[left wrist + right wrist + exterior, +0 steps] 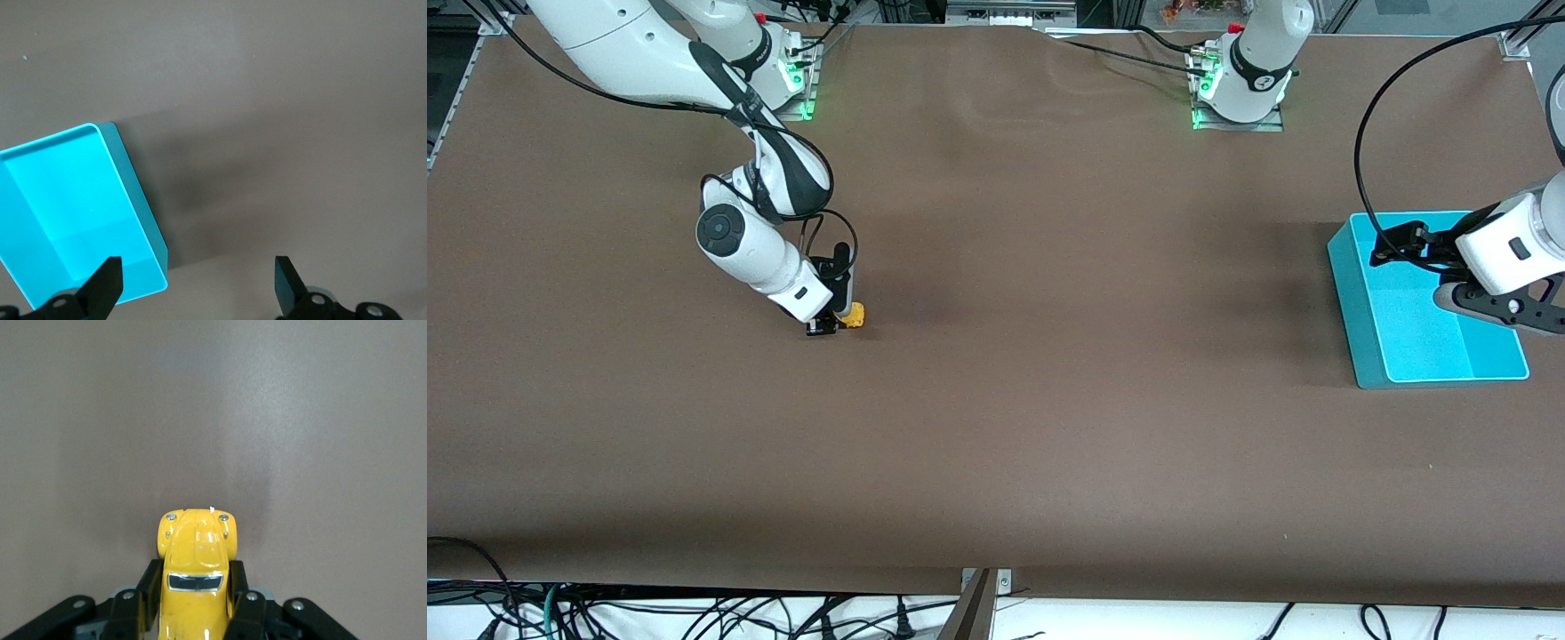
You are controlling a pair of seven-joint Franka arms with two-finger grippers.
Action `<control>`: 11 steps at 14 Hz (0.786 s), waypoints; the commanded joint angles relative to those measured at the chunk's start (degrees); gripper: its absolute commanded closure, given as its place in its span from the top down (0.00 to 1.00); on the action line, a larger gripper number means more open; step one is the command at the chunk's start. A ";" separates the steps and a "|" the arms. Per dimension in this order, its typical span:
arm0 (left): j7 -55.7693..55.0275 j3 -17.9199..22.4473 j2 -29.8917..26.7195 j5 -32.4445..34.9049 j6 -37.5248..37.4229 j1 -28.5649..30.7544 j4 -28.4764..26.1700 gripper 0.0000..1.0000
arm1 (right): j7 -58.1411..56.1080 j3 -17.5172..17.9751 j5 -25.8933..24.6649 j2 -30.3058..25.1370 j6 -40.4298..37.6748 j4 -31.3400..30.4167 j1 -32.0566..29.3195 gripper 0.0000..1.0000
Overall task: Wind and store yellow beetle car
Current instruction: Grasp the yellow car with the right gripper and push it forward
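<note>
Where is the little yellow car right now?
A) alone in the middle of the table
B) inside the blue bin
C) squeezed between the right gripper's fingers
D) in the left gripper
C: the right gripper has its fingers shut on both sides of the yellow beetle car.

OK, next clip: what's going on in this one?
The right gripper is shut on the yellow beetle car, low at the brown table toward the right arm's end. The left gripper hangs open over the edge of the empty blue bin at the left arm's end, waiting.
</note>
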 commanded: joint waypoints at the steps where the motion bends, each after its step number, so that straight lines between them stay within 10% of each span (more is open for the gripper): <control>1: 1.40 0.01 0.40 0.71 -1.94 -0.13 1.81 1.00 | -4.40 -2.39 -1.04 -0.03 -0.79 -2.62 -0.71 0.00; 11: 26.77 -0.16 0.14 -0.61 -2.56 -0.22 1.90 1.00 | -21.19 -10.83 -1.04 -2.05 -2.28 -4.91 -6.67 0.00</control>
